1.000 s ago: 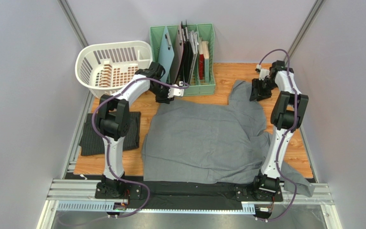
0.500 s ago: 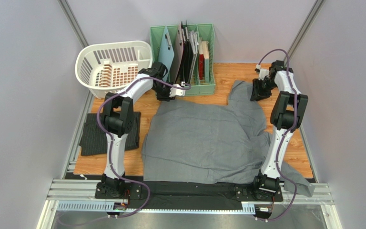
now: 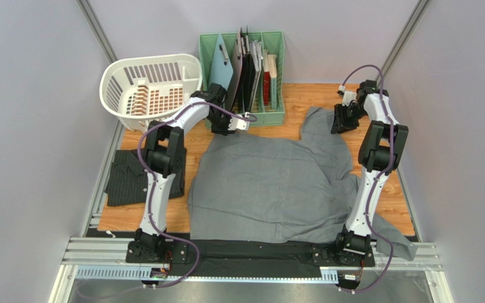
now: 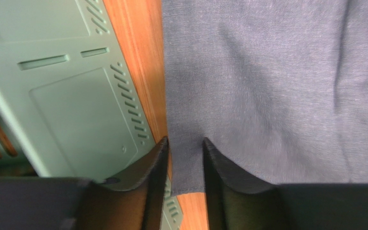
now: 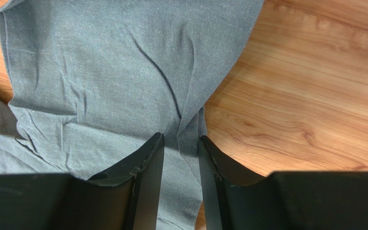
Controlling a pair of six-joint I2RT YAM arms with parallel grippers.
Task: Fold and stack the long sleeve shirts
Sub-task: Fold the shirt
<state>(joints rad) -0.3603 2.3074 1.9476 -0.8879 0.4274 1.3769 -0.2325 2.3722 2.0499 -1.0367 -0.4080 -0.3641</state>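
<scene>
top view: a white slatted basket (image 3: 128, 76) and a green file rack (image 3: 276, 117) packed with upright boards stand at the far edge of the wooden table (image 3: 295, 95). the grey shirt (image 3: 270, 186) lies spread mid-table, and the pinstriped shirt (image 3: 122, 183) sits folded at left.
left wrist view: the left gripper (image 4: 186, 143), nearly closed, is closing on the grey shirt's edge beside the rack.
right wrist view: the right gripper (image 5: 181, 139) is closing on a raised crease of grey cloth, too small to see from above.

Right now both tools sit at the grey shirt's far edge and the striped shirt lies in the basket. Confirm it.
No: the striped shirt lies on the table, left of the grey shirt, not in the basket, as the top view shows. The left tool and right tool are at that edge.
</scene>
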